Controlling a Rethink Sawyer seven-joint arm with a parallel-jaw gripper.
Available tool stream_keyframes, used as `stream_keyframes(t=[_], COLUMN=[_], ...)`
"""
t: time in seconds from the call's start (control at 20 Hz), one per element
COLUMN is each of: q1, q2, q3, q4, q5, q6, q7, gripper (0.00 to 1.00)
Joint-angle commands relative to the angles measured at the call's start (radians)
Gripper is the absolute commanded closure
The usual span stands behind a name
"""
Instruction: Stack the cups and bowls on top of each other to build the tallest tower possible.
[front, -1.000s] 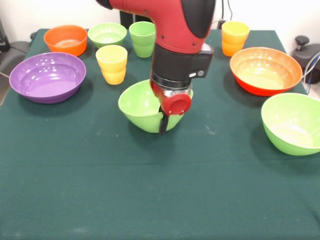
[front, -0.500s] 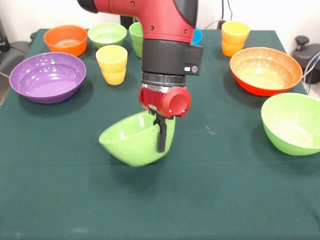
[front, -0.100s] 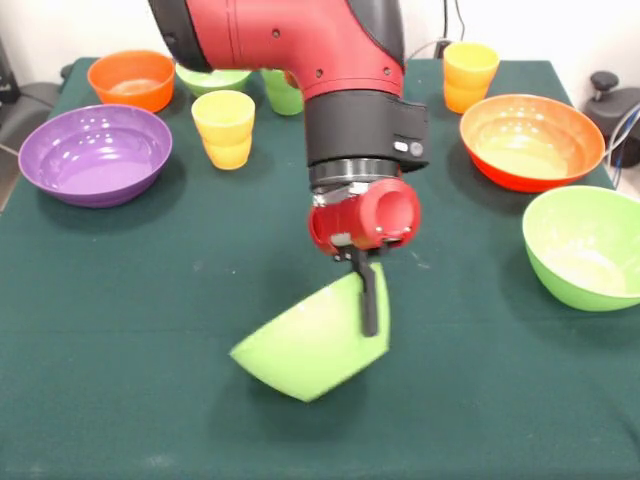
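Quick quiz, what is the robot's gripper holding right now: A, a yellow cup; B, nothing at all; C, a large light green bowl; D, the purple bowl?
C: the gripper is clamped on the rim of a large light green bowl, which hangs tilted above the green table, while the purple bowl and the yellow cup sit untouched behind.

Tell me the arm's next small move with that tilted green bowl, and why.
Probably carry it toward another large bowl. The gripper pinches the rim of the glossy light green plastic bowl, which hangs tilted above the green tablecloth, and the other green bowl stands open at the right.
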Motion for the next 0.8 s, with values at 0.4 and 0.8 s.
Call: stream_keyframes(t=[0.4, 0.8], q1=[-0.253, -0.243], q2=[0.229, 0.239], q3=[0.554, 0.505], q4=[0.016, 0.013], q5=[-0.956, -1.048], q6=[-0.347, -0.572], q7=[0.821, 0.951], gripper=[1.0, 1.0])
